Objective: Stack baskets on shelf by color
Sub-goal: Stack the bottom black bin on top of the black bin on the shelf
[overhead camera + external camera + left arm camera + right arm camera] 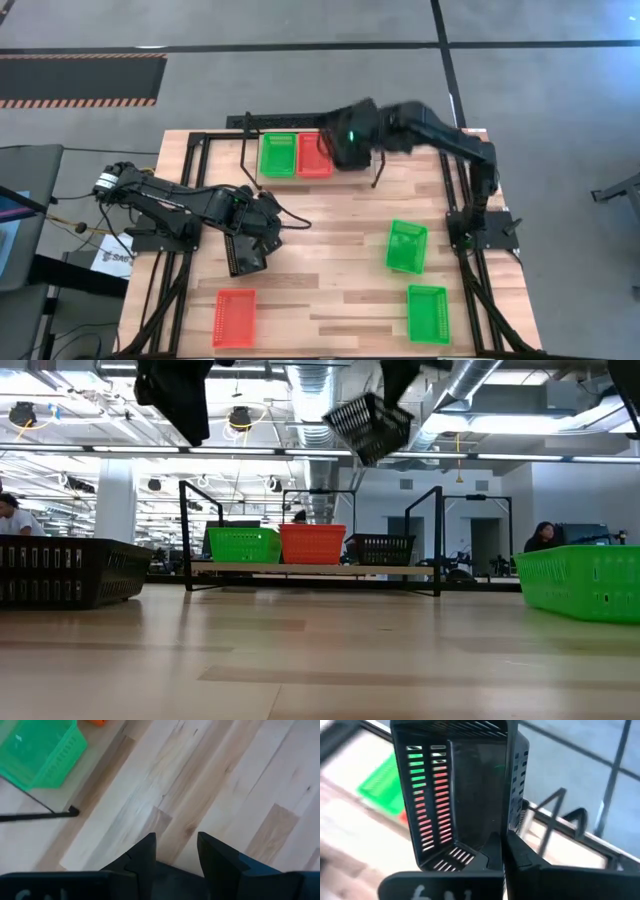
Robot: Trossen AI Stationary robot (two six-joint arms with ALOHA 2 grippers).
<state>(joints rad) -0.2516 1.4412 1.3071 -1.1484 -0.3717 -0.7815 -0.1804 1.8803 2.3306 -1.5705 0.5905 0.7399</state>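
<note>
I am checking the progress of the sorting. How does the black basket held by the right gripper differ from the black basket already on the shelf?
The held black basket hangs in the air, clamped by the shut right gripper; the shelf black basket rests on the shelf. The held one is tilted, the shelf one sits level. The held one is above the shelf; the other stands beside the red-orange basket. Both are black with slatted sides.

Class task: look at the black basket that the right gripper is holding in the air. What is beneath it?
Under the black basket another black basket sits on the shelf, beside the red basket. From above, the right gripper covers it.
</note>
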